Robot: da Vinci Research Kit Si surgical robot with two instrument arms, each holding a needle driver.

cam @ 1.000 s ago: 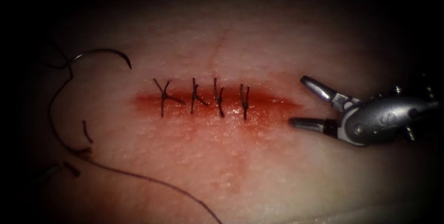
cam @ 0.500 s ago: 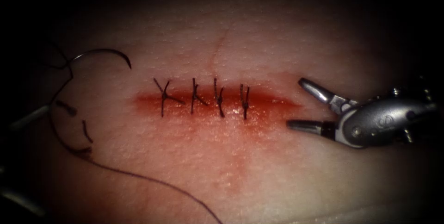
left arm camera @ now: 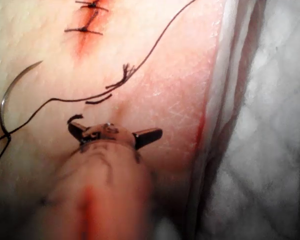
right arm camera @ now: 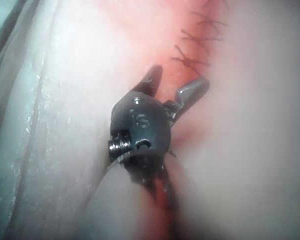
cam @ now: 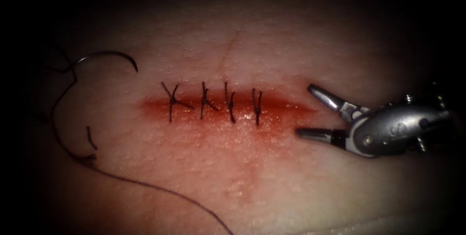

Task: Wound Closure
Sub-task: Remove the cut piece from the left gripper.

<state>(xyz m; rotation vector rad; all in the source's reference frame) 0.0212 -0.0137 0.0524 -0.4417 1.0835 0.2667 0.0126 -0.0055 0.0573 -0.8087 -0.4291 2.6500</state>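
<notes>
1. My right tool (cam: 303, 111) sits at the cut's (cam: 228, 109) right end, jaws wide, holding nothing;
2. my left tool (left arm camera: 115, 132) has jaws wide, empty;
3. needle (cam: 109, 56) lies free on the tissue (cam: 252, 176), left of the cut, thread (cam: 145, 186) trailing.

The right tool (cam: 303, 110) is glossy grey metal; the tissue (cam: 252, 45) is wet and finely pebbled (shiny along the cut (cam: 286, 106)).
</notes>
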